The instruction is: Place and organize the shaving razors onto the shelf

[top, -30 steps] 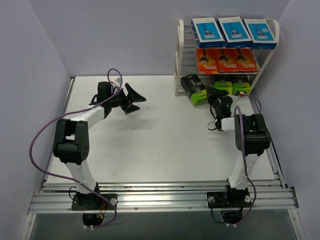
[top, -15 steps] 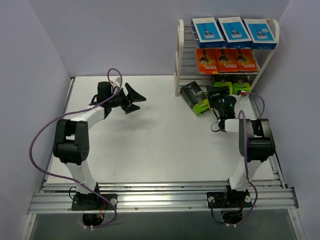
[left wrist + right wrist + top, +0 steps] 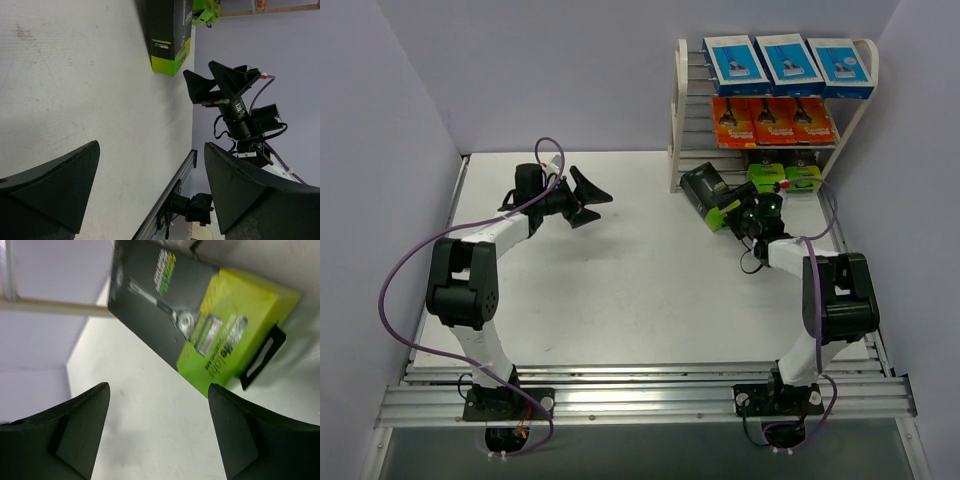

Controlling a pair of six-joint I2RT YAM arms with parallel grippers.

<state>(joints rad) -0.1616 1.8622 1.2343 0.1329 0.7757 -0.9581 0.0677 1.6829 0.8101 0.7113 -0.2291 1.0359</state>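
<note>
Black razor pack [image 3: 708,195] with lime-green end, tilted, black end raised, just ahead of right gripper [image 3: 741,213], lime end nearest. Beyond, cream-white shelf [image 3: 676,110]: three blue-and-white packs [image 3: 788,62] on top, three orange packs [image 3: 772,120] below, two lime-ended packs [image 3: 783,177] lowest.

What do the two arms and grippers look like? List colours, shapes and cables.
Both the left arm and right arm have white links and bulky black joints. A thin purple cable loops along each. The left gripper and right gripper have matte black, wedge-shaped fingers.
</note>
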